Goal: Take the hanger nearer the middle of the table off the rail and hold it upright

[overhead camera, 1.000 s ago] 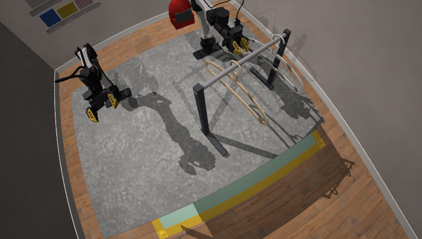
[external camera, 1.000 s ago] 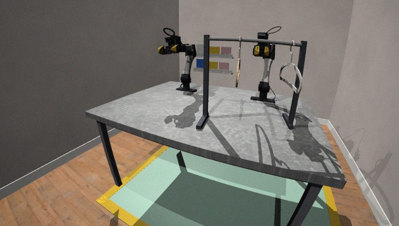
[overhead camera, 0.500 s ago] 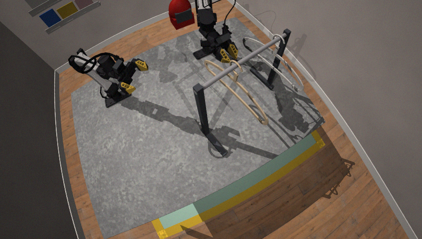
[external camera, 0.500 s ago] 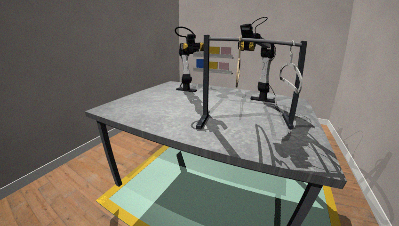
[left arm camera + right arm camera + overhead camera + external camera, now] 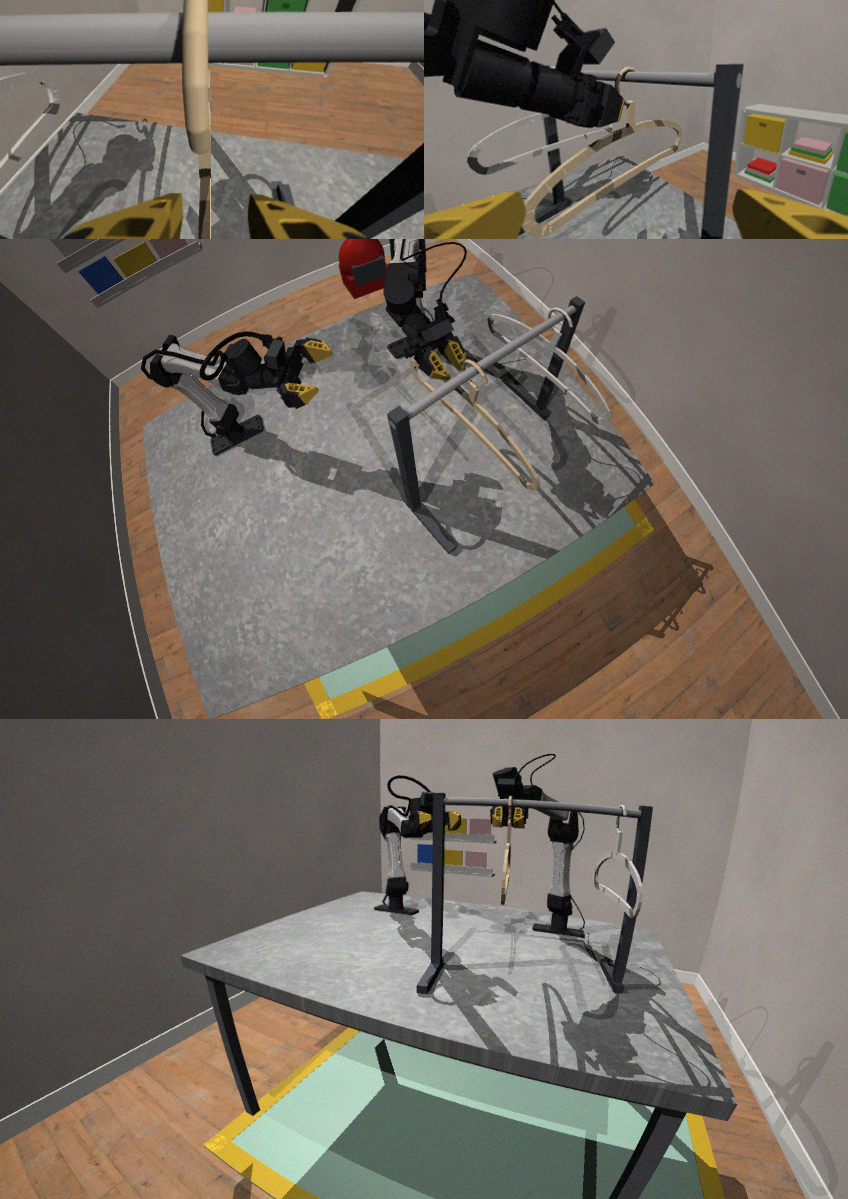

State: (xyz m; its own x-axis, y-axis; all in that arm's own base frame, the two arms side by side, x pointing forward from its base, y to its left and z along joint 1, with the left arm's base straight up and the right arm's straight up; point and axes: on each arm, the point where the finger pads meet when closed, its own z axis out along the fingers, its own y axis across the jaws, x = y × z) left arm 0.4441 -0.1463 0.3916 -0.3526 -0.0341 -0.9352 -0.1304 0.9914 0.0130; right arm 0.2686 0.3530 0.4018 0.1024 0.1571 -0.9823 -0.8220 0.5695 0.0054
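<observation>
At ten o'clock on the table (image 5: 267, 595) (image 5: 297, 968), as the top view has it, stands the right arm. Its gripper (image 5: 321, 371) (image 5: 443, 821) (image 5: 629, 204) has its fingers wide apart, with nothing between them, near eleven o'clock. Beyond the table's edge toward twelve is a red object (image 5: 357, 256) with a dark panel.

Between twelve and one, the left arm reaches toward the rack. The rack's near post (image 5: 406, 465) (image 5: 438, 885) (image 5: 720, 149) rises upright at one o'clock, carrying one end of the grey rail (image 5: 499, 354) (image 5: 565, 808) (image 5: 100, 39) (image 5: 683, 78). The left gripper (image 5: 455, 368) (image 5: 508, 817) (image 5: 215, 203) (image 5: 614, 110) has its fingers partly apart, one on each side of the tan hanger (image 5: 502, 430) (image 5: 506, 867) (image 5: 196, 80) (image 5: 605, 190), just below the rail and not clamped on it; a gap shows on both sides in the left wrist view.

That tan hanger, the one to take, hangs upright by its hook from the rail, toward two o'clock. Farther out at two o'clock, the white hanger (image 5: 562, 387) (image 5: 636, 882) (image 5: 31, 130) (image 5: 478, 165) hangs from the rail near the far post (image 5: 559, 352) (image 5: 634, 897), well apart from both grippers.

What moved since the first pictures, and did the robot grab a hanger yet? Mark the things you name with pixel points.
The left gripper (image 5: 452, 371) (image 5: 508, 818) (image 5: 215, 203) (image 5: 614, 110) slid along the rail (image 5: 505, 349) (image 5: 565, 808) (image 5: 299, 37) (image 5: 673, 78), away from the white hanger (image 5: 565, 390) (image 5: 636, 879), to the tan hanger (image 5: 473, 393) (image 5: 506, 867) (image 5: 195, 90) (image 5: 630, 115). The right gripper (image 5: 324, 371) (image 5: 440, 820) (image 5: 629, 199) swung in toward the rack (image 5: 404, 459) (image 5: 437, 885) (image 5: 721, 149). Nothing was grabbed or let go. Both hangers stayed on the rail, and the rack stayed upright.
</observation>
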